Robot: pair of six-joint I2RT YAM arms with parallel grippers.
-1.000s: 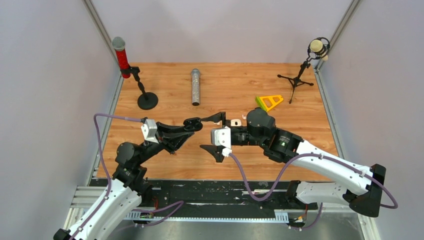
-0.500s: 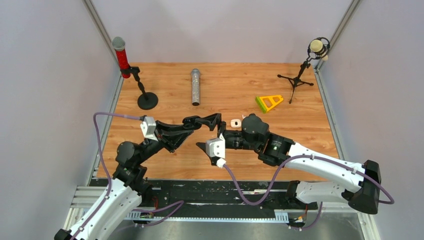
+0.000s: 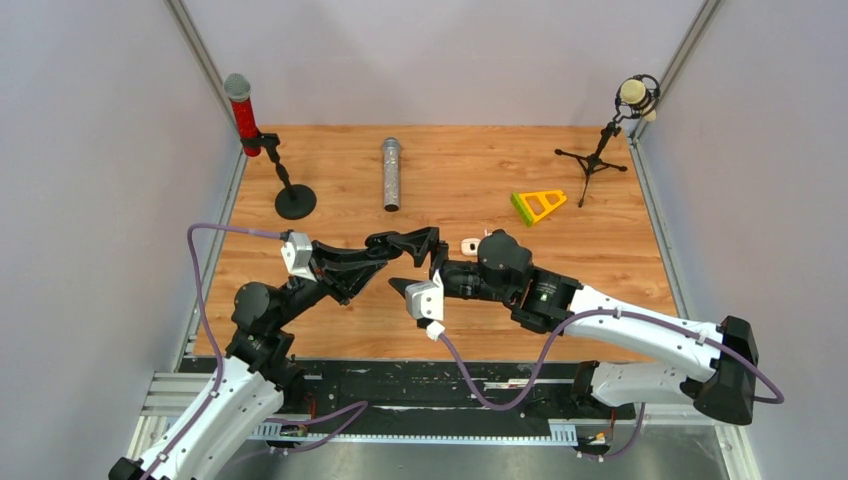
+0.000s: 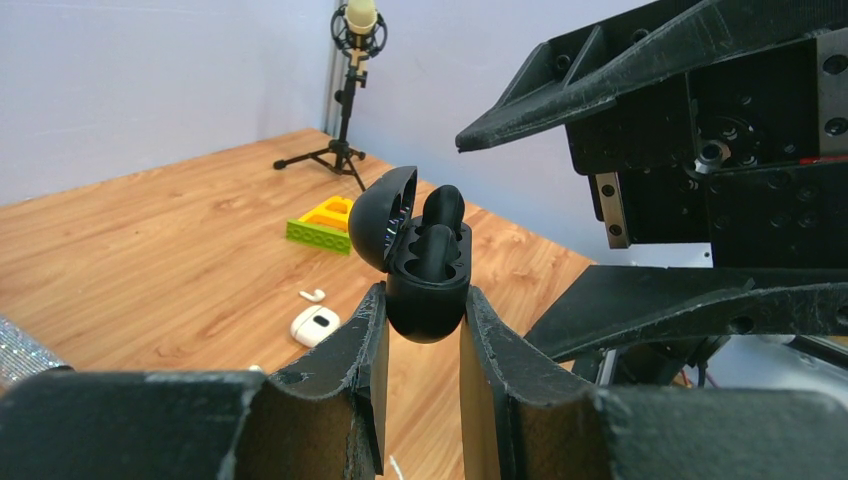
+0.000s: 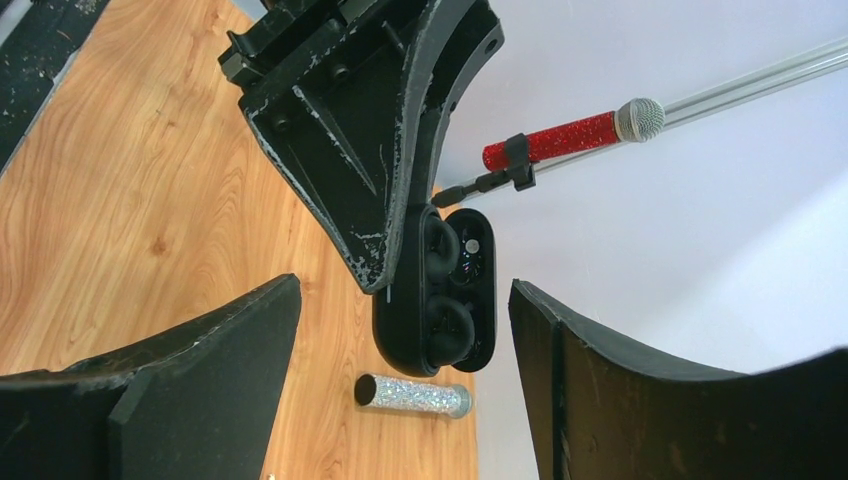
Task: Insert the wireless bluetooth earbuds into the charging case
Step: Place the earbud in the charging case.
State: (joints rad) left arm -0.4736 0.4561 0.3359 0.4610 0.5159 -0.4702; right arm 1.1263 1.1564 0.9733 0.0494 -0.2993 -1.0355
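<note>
Left wrist view: what you have in hand, item by item.
Left gripper [image 4: 420, 300]: clamped on the lower body of the black case [image 4: 425, 290], one finger on each flank. It holds the case upright and off the table [image 4: 180, 250].
Black case: its lid [image 4: 385, 215] is swung back on the far-left side and the sockets face up.
Black earbud [image 4: 443, 206]: stands tall out of the rear socket and looks not fully seated. A second rounded black shape sits lower in front of it, and you cannot tell from here whether it is home.
Right gripper [image 5: 405, 290]: fingers spread wide and holding nothing. In its own wrist view the open case sits between them, touching neither.
White case [image 4: 315, 325]: lies on the table beyond the held case, near the yellow and green block [image 4: 325, 225].
White earbud [image 4: 313, 295]: loose on the wood just beside the white case, not inside it. What may be a second white one partly shows behind the left finger.
Step in hand: the black set, judged nearly finished, with you steadying the case while the free arm comes in to it.
Next move: calls for a light push straight down on the tall earbud, or on the lid, while your left grip stays firm so the case does not twist. The white set appears to remain to be done.
</note>
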